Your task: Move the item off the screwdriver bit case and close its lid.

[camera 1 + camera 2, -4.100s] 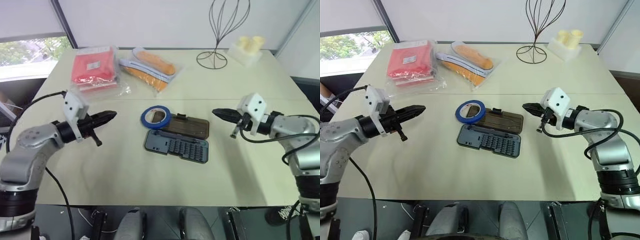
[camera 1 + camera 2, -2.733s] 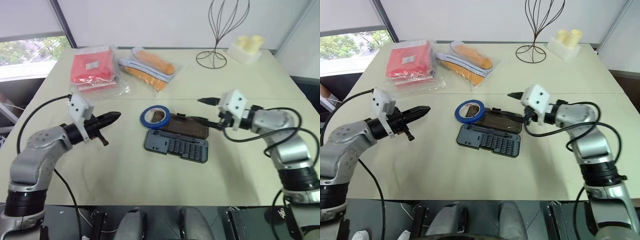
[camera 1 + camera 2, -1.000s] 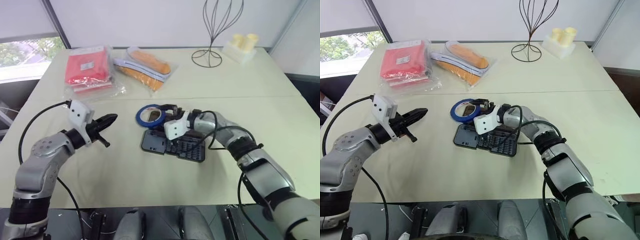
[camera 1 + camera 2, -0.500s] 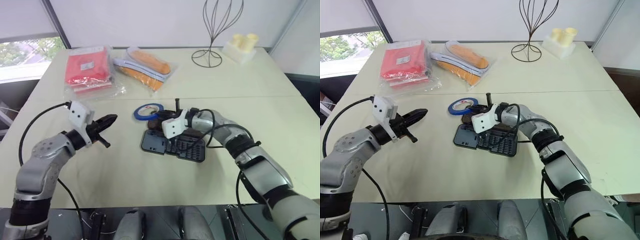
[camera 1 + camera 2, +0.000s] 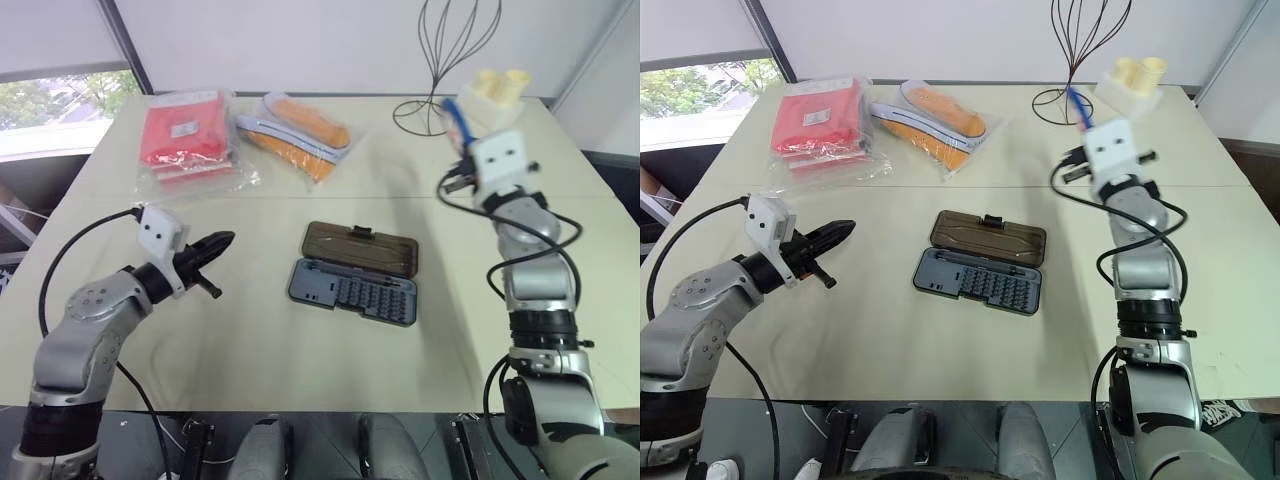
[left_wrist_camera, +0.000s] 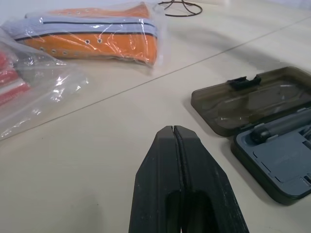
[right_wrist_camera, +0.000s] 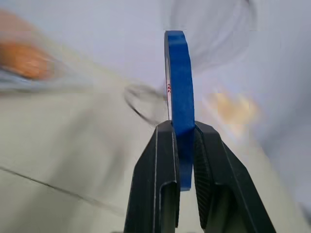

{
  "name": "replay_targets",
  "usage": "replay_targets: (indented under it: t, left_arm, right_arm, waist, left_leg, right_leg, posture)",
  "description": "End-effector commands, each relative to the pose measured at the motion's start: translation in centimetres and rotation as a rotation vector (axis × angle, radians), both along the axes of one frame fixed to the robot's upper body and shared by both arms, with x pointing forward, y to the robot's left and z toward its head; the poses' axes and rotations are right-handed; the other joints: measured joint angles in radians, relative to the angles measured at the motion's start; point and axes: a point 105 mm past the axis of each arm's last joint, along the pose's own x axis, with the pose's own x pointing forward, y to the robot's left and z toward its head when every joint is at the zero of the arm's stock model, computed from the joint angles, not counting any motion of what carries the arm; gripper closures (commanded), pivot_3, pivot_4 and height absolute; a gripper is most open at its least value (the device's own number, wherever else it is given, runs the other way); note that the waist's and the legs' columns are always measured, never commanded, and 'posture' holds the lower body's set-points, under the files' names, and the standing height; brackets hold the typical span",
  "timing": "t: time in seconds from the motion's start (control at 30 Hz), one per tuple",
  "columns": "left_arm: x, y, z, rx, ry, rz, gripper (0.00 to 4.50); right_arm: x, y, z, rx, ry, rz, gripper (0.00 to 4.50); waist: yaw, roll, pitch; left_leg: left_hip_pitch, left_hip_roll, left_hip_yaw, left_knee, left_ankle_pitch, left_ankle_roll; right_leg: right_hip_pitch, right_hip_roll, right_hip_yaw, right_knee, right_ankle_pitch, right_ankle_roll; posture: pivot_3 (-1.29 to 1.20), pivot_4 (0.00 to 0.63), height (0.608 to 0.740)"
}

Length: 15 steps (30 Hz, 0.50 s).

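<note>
Blue tape roll pinched edge-on btwn right gripper fingers.

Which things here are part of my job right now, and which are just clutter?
Job:
- blue tape roll, pinched in the right pincer
- bit case, open on the table
- its lid, lying flat

Clutter:
- red packet
- orange shoes in plastic
- wire stand
- pale yellow block
</note>
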Motion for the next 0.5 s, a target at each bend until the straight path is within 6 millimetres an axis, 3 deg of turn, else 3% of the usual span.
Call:
replay_targets:
  t: [0.03,0.2,0.27,0.37,0.5]
  left_arm:
    - [0.6,-0.4,0.8,0.005,-0.045,-0.021,4.5]
    - [1.1,-0.6,0.6,0.005,-0.046,-0.028,4.5]
    - [1.1,-0.7,0.6,0.002,-0.047,-0.031,4.5]
    - [1.2,-0.7,0.6,0.001,-0.048,-0.033,4.5]
    - [1.1,-0.7,0.6,0.004,-0.049,-0.03,4.5]
  right_arm:
    - [-3.1,-6.9,-1.2,0.325,0.004,-0.361,4.41]
    - [-5.3,-9.7,-3.6,0.532,0.036,-0.541,4.41]
    - [-6.2,-10.9,-5.2,0.716,0.028,-0.614,4.41]
    - [-7.0,-11.5,-7.4,0.938,0.035,-0.691,4.41]
    - [-7.6,-11.8,-9.2,1.066,0.049,-0.746,4.41]
  waist:
    - [0.002,0.0,0.0]
    - [0.0,0.001,0.0]
    - [-0.004,0.001,0.0]
    - [-0.002,0.001,-0.001]
    - [0.002,0.0,-0.002]
  left_leg:
    - [0.0,0.0,0.0,0.0,0.0,0.0]
    - [-0.002,-0.001,0.001,0.0,0.0,0.0]
    - [-0.003,0.0,0.001,0.0,0.0,0.0]
    - [-0.002,0.0,0.001,0.0,0.0,0.0]
    - [-0.002,0.0,0.0,0.0,-0.001,0.003]
  right_leg:
    - [0.0,0.0,0.0,0.0,0.0,0.0]
    - [-0.002,0.0,0.0,0.0,0.0,0.0]
    - [-0.003,0.0,0.0,0.001,0.0,0.0]
    - [-0.003,0.001,0.0,0.003,0.0,0.0]
    - [-0.002,0.001,0.0,0.003,0.0,0.0]
  posture:
    - [0.0,0.15,0.74]
    - [0.0,0.15,0.74]
    - [0.0,0.15,0.74]
    - [0.0,0.15,0.74]
    - [0.0,0.15,0.74]
